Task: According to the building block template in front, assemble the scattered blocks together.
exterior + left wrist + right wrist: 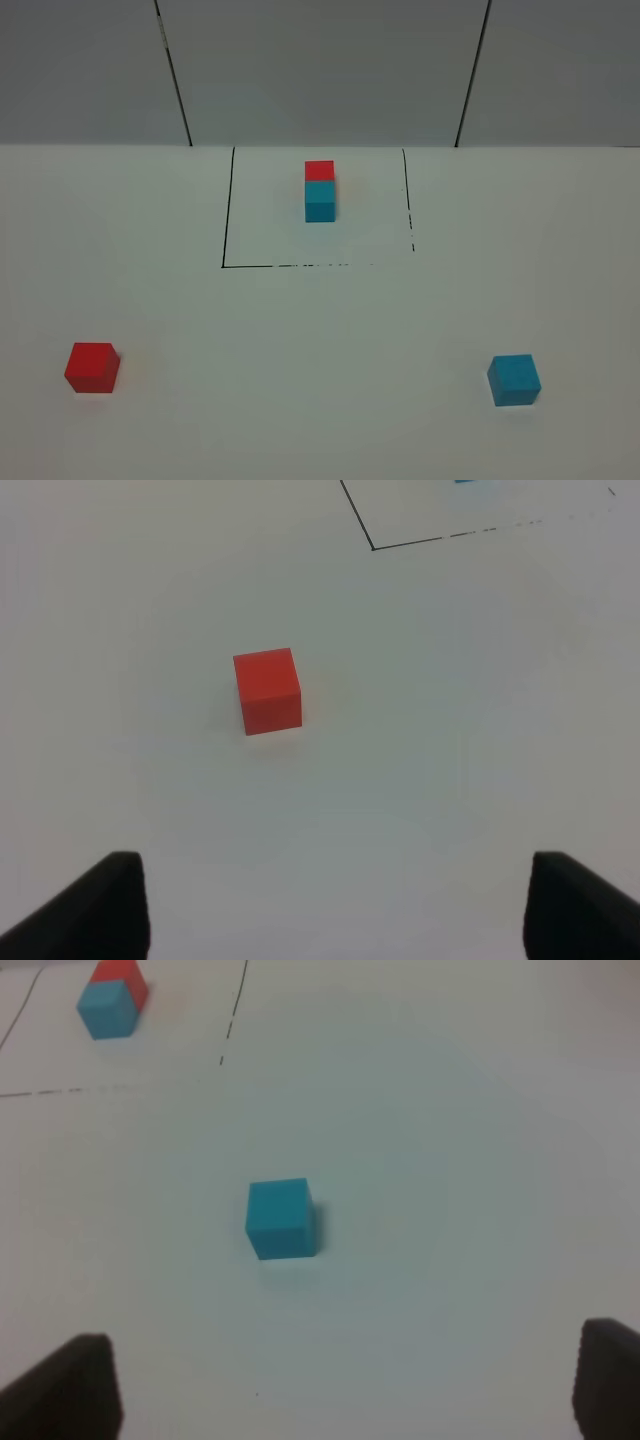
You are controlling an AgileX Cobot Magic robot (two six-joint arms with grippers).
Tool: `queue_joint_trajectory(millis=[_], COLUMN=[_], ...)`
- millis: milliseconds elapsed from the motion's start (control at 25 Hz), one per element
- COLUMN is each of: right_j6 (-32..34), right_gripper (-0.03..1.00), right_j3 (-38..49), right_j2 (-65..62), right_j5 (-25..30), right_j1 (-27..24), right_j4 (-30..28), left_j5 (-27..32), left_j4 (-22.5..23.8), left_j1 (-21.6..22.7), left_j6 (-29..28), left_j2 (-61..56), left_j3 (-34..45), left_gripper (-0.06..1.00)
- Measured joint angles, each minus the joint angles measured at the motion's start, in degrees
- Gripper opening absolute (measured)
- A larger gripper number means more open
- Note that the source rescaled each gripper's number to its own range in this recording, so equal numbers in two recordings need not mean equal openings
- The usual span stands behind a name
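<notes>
red cube [92, 366], blue cube [515, 379] well apart; template [320, 190] beyond them

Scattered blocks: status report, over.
Left tool open, empty, red cube ahead. Right tool open, empty, blue cube ahead. Cubes far apart, unjoined; template inside the marked square. Nothing between them.

On table [320, 440]: template bar [320, 191] at far ctr, inside marked box [223, 215], approx midway btw box's L & R lines, well back from its front line. Bar runs front-to-back: one cube behind the other, touching. L loose block [92, 367] at front-left of table, R loose block [515, 379] at front-right. Both outside box, fwd of its front line, well apart from each other & from bar. Wall [320, 70] behind table's far edge.
</notes>
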Motion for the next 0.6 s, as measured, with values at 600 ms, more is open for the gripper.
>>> queue_joint_trajectory(millis=[600], right_j6=[0.0], right_gripper=[0.80], right_j3=[0.0], right_j2=[0.0], right_j5=[0.0], right_j1=[0.0], right_j4=[0.0], left_j5=[0.0], left_j4=[0.0], left_j1=[0.0], left_j6=[0.0], left_j2=[0.0], left_j3=[0.0], left_gripper=[0.62])
